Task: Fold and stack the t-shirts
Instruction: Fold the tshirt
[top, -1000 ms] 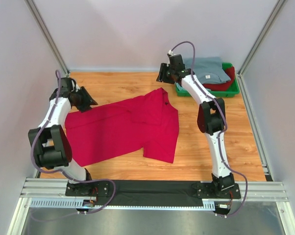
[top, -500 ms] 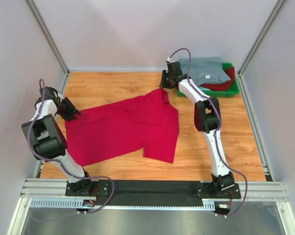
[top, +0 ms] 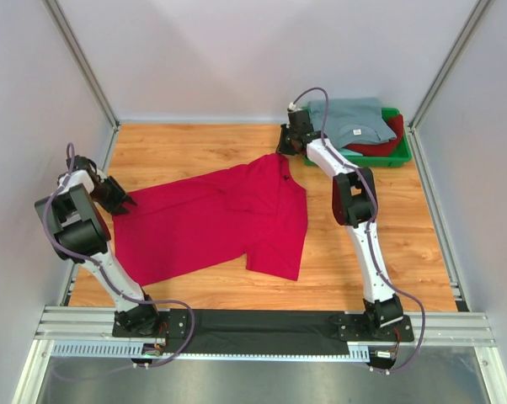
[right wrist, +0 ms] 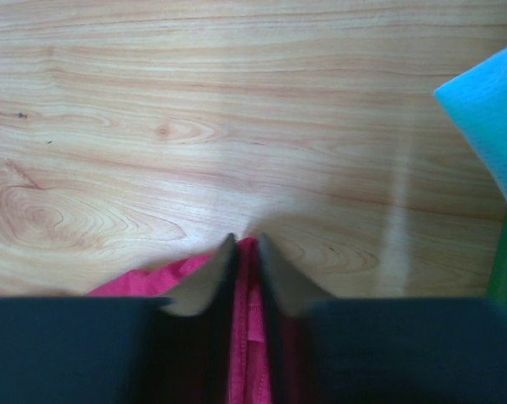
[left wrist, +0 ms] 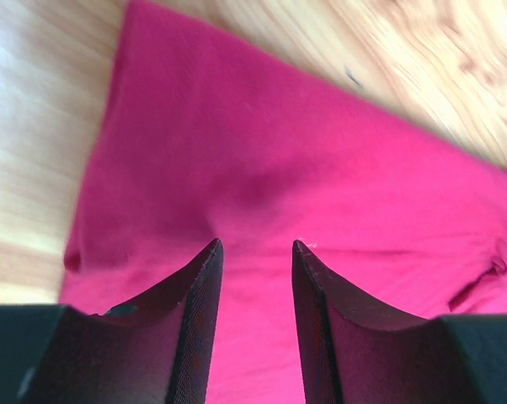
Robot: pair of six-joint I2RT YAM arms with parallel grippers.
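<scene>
1. Near edge: bases of left arm and right arm sit side by side; the wooden table runs beyond them.
2. Mid-table: crimson t-shirt lies spread, mostly flat; layers overlap on its right half.
3. Left side: left jaws spread apart, low over the shirt's left edge; cloth shows in the gap; contact cannot be told.
4. Farther: right jaws pressed nearly together at the shirt's far edge, pinching a strip of crimson cloth.
5. Far right corner: green tray holds grey-blue t-shirt folded atop darker red t-shirt.
</scene>
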